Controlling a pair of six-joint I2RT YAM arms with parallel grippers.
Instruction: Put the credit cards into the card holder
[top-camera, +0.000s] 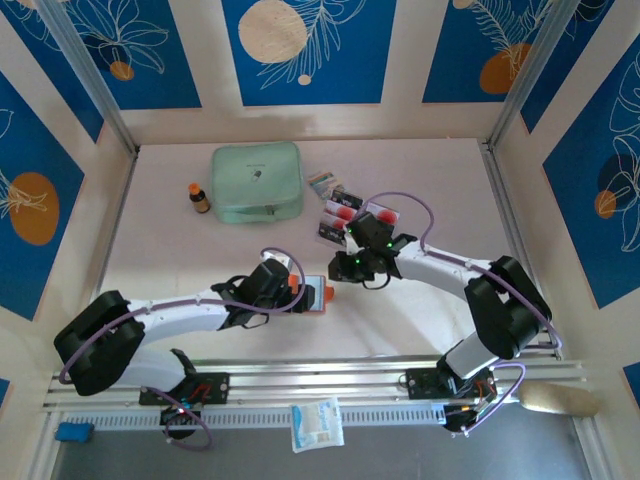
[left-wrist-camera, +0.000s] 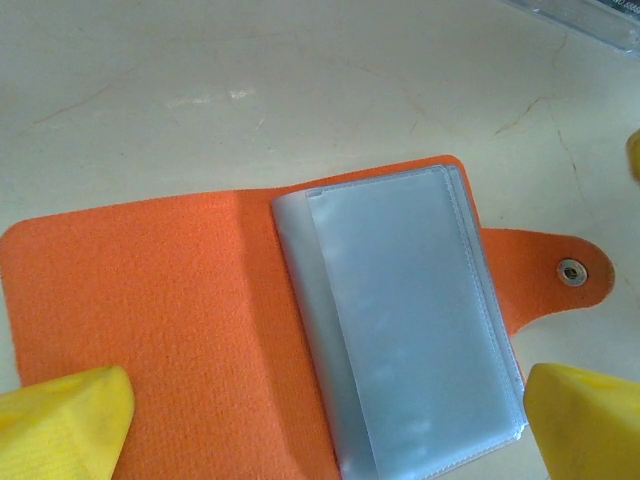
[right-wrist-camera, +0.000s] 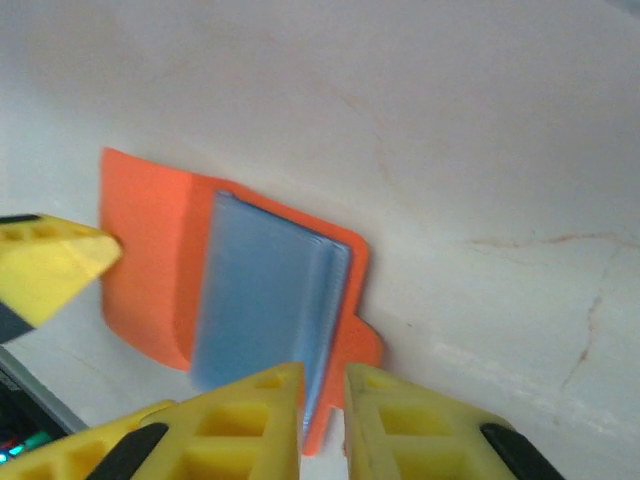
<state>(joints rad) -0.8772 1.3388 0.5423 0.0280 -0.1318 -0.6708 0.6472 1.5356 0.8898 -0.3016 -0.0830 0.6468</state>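
Starting at the near edge, a small white packet (top-camera: 317, 425) lies on the metal rail (top-camera: 330, 378) between the two arm bases. A little farther in, the card holder (top-camera: 314, 295) lies on the pale table (top-camera: 160, 240), about in the middle.

The left wrist camera shows it spread open and flat, orange inside, with the clear sleeves (left-wrist-camera: 400, 330) stacked on its right half. Its snap tab (left-wrist-camera: 565, 272) sticks out to the right.

The left gripper (left-wrist-camera: 325, 425) is wide open. One yellow finger (left-wrist-camera: 65, 420) is at the left side of the holder and the other is at the right. It holds nothing. I cannot tell if the fingers touch the holder or hang just over it.

The right gripper (right-wrist-camera: 323, 400) is just beyond the holder and points down at it. Its two yellow fingers (right-wrist-camera: 240, 420) are almost together, with only a thin gap between them. I can see nothing in that gap. One left gripper finger shows at the left edge of this view, beside the orange cover.

Farther back, just behind the right gripper, the credit cards (top-camera: 345, 213) lie close together on the table, red circles up. The arm hides part of them, so I cannot count them for sure.

A small striped packet (top-camera: 322, 182) lies just behind the cards. To its left is a mint-green pouch (top-camera: 257, 182). A little brown bottle (top-camera: 200, 198) stands left of the pouch.
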